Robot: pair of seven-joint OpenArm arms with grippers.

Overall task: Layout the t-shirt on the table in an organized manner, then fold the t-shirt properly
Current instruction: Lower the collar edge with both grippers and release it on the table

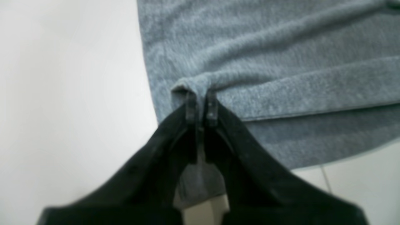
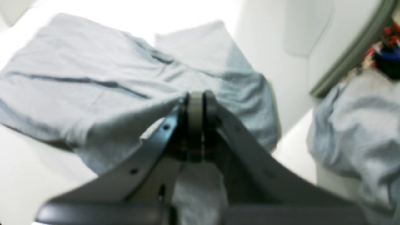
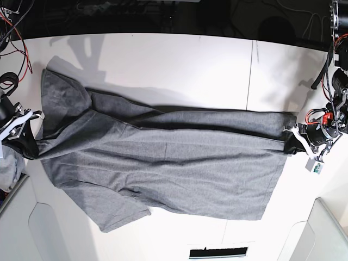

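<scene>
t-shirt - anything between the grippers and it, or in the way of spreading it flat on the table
Nothing visible. The left gripper and right gripper are each already shut on an edge of the t-shirt, which stretches between them across the table. The white surface around it shows no obstacle.

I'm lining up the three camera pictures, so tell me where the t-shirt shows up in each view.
Left wrist: the t-shirt fills the upper right, its edge pinched in the left pincer.
Right wrist: it spreads across the upper left and centre, a fold clamped in the right pincer.
Base: it lies stretched across the middle of the table, from left edge to right.
Shared landmark: the white table under the shirt.
</scene>
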